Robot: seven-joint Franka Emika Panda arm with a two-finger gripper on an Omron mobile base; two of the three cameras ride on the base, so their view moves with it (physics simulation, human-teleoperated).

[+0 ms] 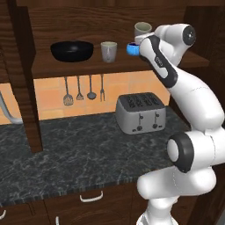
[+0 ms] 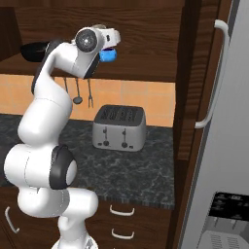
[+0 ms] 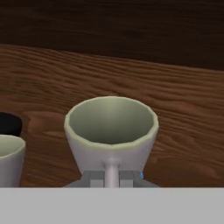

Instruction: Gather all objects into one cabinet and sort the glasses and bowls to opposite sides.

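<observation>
The white arm is reaching up into the open dark brown wooden cabinet (image 1: 110, 17), and its two-finger gripper (image 1: 135, 48) is sitting at shelf height with the jaws clenched on the handle of a pale grey-beige mug. In the left base view the blue bowl is showing just at the tip of the hand, on its left side; in the right base view the same blue bowl (image 2: 108, 56) is peeking out to the right of the wrist, resting on the shelf board.

Directly behind the gripper, the pale grey-beige mug (image 1: 143, 30) is held upright above the shelf. In the hand view this mug (image 3: 111, 131) is sitting right in front of the fingers, its open mouth facing the camera and its handle pointing toward the hand. Whether the blue bowl is touching it cannot be told.

A second pale grey-beige mug (image 1: 108, 51) is standing to the left of the gripper, near but apart from it; its rim is showing at the left edge of the hand view (image 3: 9, 157). Further left, well apart from the hand, the wide glossy black bowl (image 1: 72, 50) is resting on the same shelf.

Below the cabinet, a silver four-slot toaster (image 1: 140, 112) is standing on the dark speckled stone counter (image 1: 66, 154).
</observation>
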